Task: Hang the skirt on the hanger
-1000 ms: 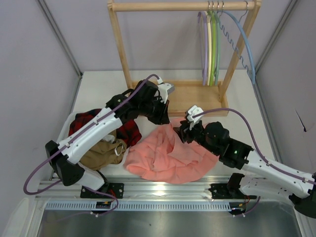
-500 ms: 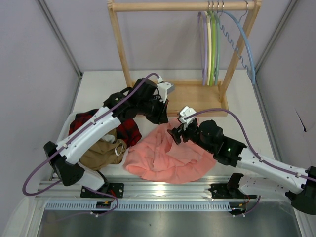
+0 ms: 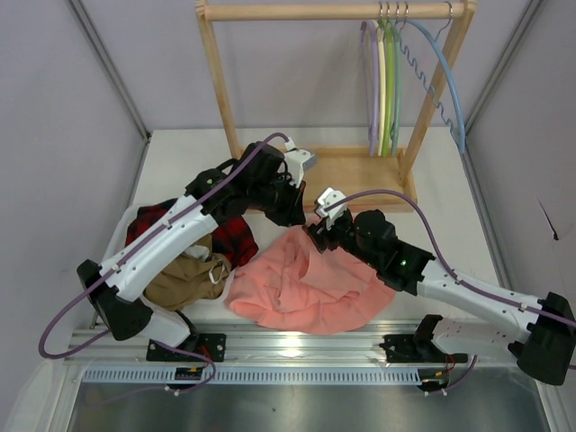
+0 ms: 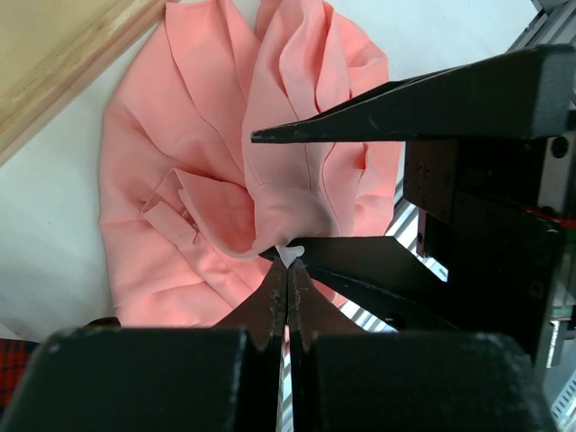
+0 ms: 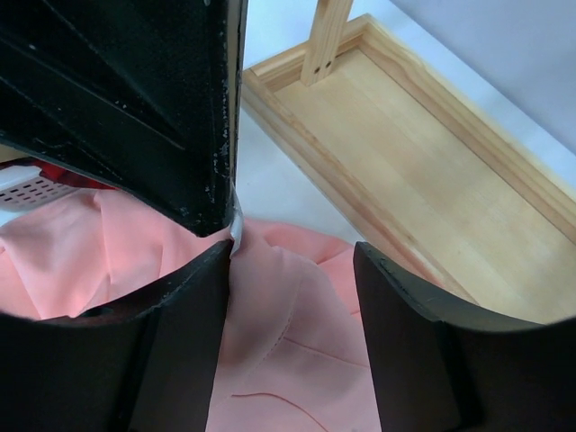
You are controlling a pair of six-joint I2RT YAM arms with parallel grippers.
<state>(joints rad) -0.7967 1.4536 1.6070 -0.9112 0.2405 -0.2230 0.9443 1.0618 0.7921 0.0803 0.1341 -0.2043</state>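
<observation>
The salmon-pink skirt (image 3: pixel 301 288) lies crumpled on the table in front of the arms. Its far edge is lifted into a peak. My left gripper (image 3: pixel 293 214) is shut on that peak, with a small white tag showing at its fingertips (image 4: pixel 288 265). My right gripper (image 3: pixel 317 232) is right beside it, open, its two fingers straddling the raised fold (image 5: pixel 288 342) without pinching it. In the right wrist view the right gripper (image 5: pixel 292 256) has its left finger almost touching the left gripper's tip. The lilac hanger (image 3: pixel 372 90) hangs on the rack at the back.
A wooden rack (image 3: pixel 333 11) with a wooden base tray (image 3: pixel 360 171) stands behind the grippers. It also carries cream and green hangers (image 3: pixel 388 90) and a light blue hanger (image 3: pixel 453 85). A red-and-black plaid garment (image 3: pixel 236 241) and a tan garment (image 3: pixel 184 279) lie at the left.
My right arm has reached left and farther back, bringing its open fingers up around the fold that the left gripper holds. The left gripper has stayed shut and barely shifted.
</observation>
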